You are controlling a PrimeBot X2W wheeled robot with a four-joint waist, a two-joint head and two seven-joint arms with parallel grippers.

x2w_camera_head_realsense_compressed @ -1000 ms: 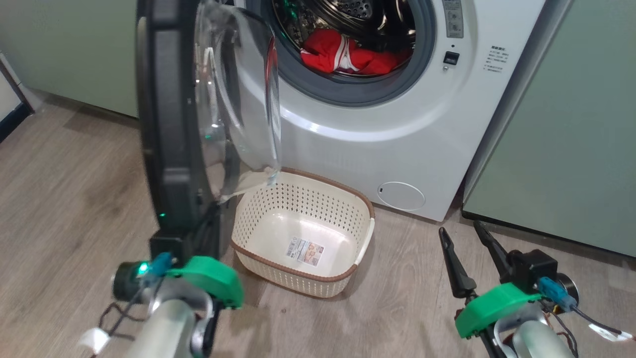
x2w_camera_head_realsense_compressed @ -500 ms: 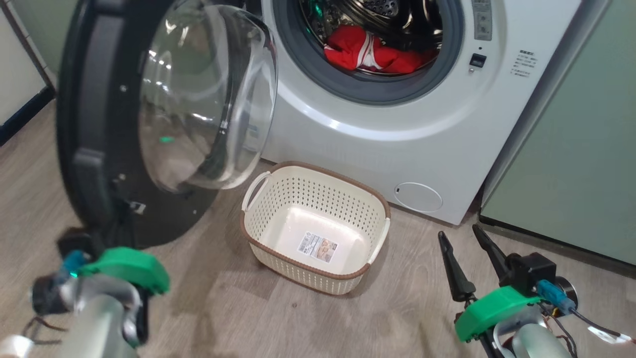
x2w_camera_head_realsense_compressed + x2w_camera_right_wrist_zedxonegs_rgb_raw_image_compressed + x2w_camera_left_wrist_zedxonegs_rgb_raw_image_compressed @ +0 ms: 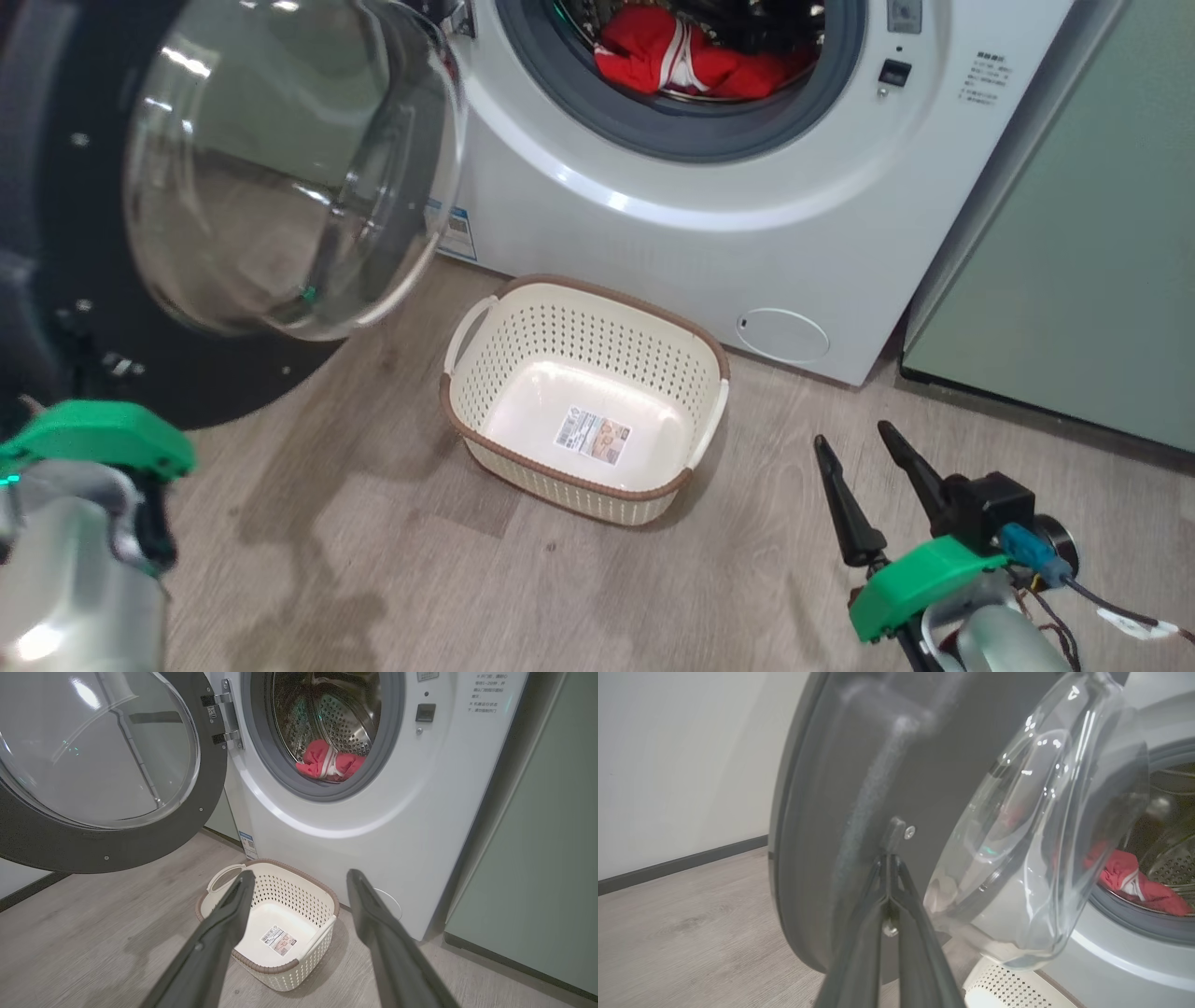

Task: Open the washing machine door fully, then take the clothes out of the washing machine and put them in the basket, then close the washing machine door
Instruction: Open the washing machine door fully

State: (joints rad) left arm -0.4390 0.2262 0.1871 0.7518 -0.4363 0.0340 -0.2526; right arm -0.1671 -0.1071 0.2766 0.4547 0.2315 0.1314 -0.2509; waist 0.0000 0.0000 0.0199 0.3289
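One door (image 3: 233, 187) stood wide open on one washer (image 3: 709, 233), one red garment (image 3: 695, 61) in its drum, one basket (image 3: 579, 499) on the floor below. Left gripper (image 3: 888, 861), fingers pinched together, touched the door's inner face; right gripper (image 3: 851, 434) hovered spread beside the basket.

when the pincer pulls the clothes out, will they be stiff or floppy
Probably floppy: the clothes lie crumpled in soft folds. Likely light, looking smaller than the basket. They may drape and drag over the grey drum ring.
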